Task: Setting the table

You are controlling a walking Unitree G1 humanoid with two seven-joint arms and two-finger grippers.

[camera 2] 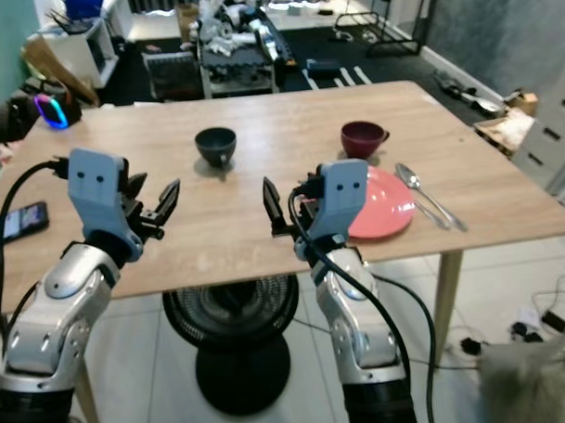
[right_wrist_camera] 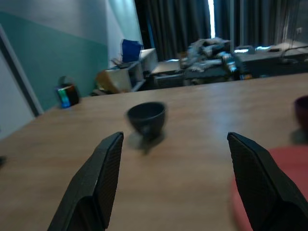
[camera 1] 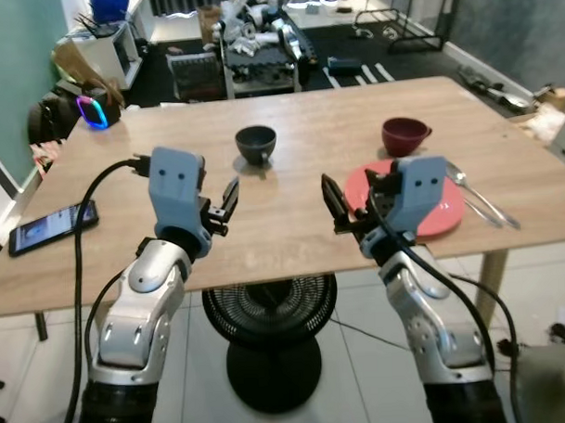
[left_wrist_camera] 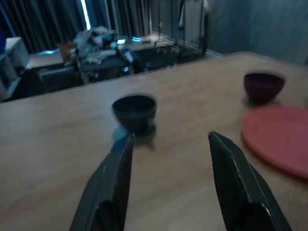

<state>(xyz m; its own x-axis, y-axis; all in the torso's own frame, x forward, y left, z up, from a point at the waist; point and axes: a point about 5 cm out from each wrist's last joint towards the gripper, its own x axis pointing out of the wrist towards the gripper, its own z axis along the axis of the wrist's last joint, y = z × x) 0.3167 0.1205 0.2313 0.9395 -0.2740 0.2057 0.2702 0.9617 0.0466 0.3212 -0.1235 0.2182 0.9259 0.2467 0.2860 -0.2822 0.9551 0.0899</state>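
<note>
On the wooden table (camera 1: 293, 239) a dark cup (camera 1: 256, 143) stands mid-table, with a maroon cup (camera 1: 405, 134) to its right. A red plate (camera 1: 450, 213) lies near the front right, partly hidden by my right wrist. A spoon and a fork (camera 1: 477, 197) lie right of the plate. My left gripper (camera 1: 222, 209) hovers open over the front edge, empty, pointing toward the dark cup. My right gripper (camera 1: 361, 198) is open and empty just left of the plate (right_wrist_camera: 284, 166).
A phone (camera 1: 53, 227) lies at the table's left edge, and a speaker with a glowing ring (camera 1: 93, 112) sits at the far left corner. A black fan (camera 1: 268, 333) stands under the table. Cluttered shelves and a rack are behind it.
</note>
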